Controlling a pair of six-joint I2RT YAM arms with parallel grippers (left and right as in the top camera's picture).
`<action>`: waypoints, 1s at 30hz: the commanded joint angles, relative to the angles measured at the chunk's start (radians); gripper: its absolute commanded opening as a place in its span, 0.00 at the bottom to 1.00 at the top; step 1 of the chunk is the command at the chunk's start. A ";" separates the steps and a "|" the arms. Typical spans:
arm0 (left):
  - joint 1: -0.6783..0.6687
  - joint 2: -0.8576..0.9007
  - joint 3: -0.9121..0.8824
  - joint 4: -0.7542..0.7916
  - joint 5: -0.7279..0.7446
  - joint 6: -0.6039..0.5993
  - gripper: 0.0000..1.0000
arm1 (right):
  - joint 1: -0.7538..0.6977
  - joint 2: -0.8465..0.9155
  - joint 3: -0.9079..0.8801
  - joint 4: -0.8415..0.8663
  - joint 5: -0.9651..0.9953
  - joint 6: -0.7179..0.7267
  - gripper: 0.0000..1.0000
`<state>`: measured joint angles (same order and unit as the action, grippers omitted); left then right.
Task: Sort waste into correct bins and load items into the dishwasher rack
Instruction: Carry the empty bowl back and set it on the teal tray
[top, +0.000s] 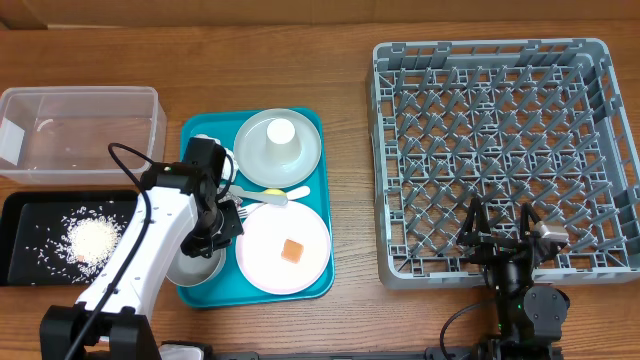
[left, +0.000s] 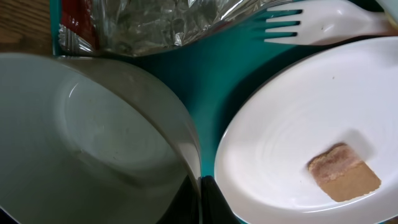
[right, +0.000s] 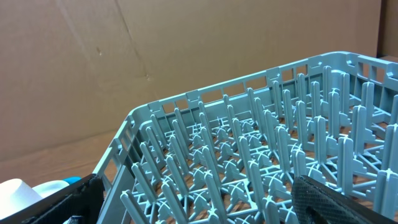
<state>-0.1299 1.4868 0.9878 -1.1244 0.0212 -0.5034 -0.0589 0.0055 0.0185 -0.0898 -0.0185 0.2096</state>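
Seeing only rice (top: 92, 238) binned in black tray (top: 20, 262) lower left, rack (top: 490, 48) at right bare; my left tool (left: 201, 198) pinches the white bowl (left: 93, 137) by its rim, right tool (top: 500, 236) spread.

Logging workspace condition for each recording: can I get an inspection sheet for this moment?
Surface: wooden table.
Job's things: rice in black tray; clear tub behind it; bowl, spoon, fork, foil, red wrapper on teal tray; cup on grey-green plate; orange cube on pinkish plate; rack, nothing seen in it.
Clutter: nothing seen.
End effectors: left end effector shut on bowl rim; right end effector open by rack's near wall.
Cables: black loop over left arm.
Surroundings: cardboard wall behind rack.
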 joint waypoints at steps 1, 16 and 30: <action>-0.008 0.012 -0.007 0.012 0.000 -0.021 0.04 | -0.006 -0.003 -0.010 0.007 0.010 0.008 1.00; -0.008 0.009 0.051 -0.052 0.009 0.002 0.34 | -0.006 -0.003 -0.010 0.006 0.010 0.008 1.00; 0.151 -0.065 0.382 -0.244 -0.055 0.010 1.00 | -0.006 -0.003 -0.010 0.006 0.010 0.008 1.00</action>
<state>-0.0444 1.4643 1.3159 -1.3590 0.0029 -0.4957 -0.0593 0.0055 0.0185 -0.0895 -0.0181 0.2096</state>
